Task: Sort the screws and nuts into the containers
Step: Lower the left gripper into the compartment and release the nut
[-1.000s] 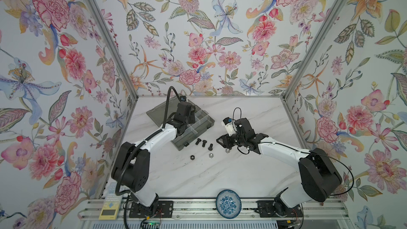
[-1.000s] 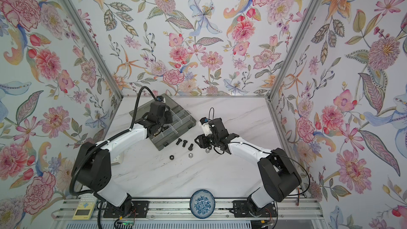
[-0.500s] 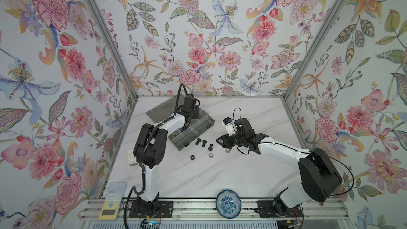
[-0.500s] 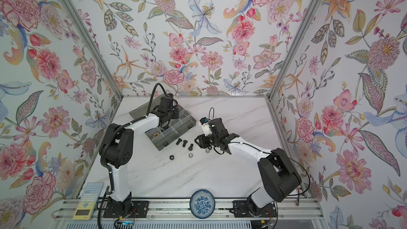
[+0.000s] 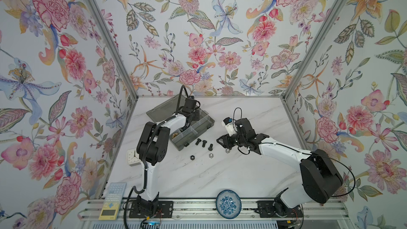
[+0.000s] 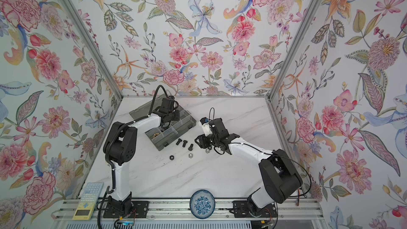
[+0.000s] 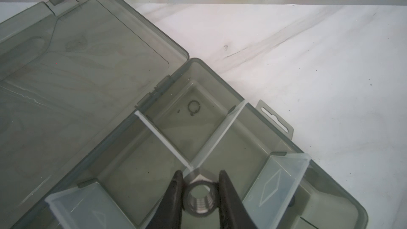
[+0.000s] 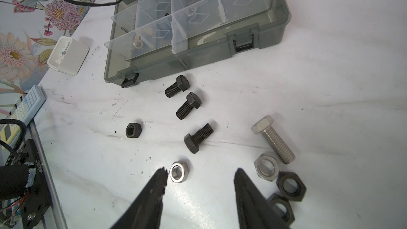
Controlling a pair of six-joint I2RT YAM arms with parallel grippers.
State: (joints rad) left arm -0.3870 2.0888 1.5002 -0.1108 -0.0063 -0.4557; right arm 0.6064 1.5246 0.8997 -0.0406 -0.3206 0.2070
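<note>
The walls around carry a flowered paper, and the white marbled table [image 5: 198, 179] holds the grey organizer box [image 8: 277, 18] with its lid laid open behind it. The sorting is begun but, in my judgement, less than half done.

In the box I can see brass wing nuts [image 8: 138, 45] in one compartment by the front wall and one silver piece [image 8: 191, 11] in a compartment behind. The rest is too unclear to tell.

The left claw [image 7: 200, 174] is over the box, above the crossing of two clear dividers. It pinches a threaded silver nut [image 7: 199, 199] between its two fingers, and this nut is not yet dropped. The right claw [image 8: 200, 171] stands spread and empty over the table, with a small silver nut [image 8: 178, 171] just beside one fingertip.

Loose on the table lie three black bolts [image 8: 189, 105] near the front of the box, a silver bolt [image 8: 273, 139], a black hex nut [image 8: 133, 129], two silver nuts [image 8: 265, 167] and two larger black nuts [image 8: 290, 186]. So all four screws and at least five nuts wait to be sorted.
</note>
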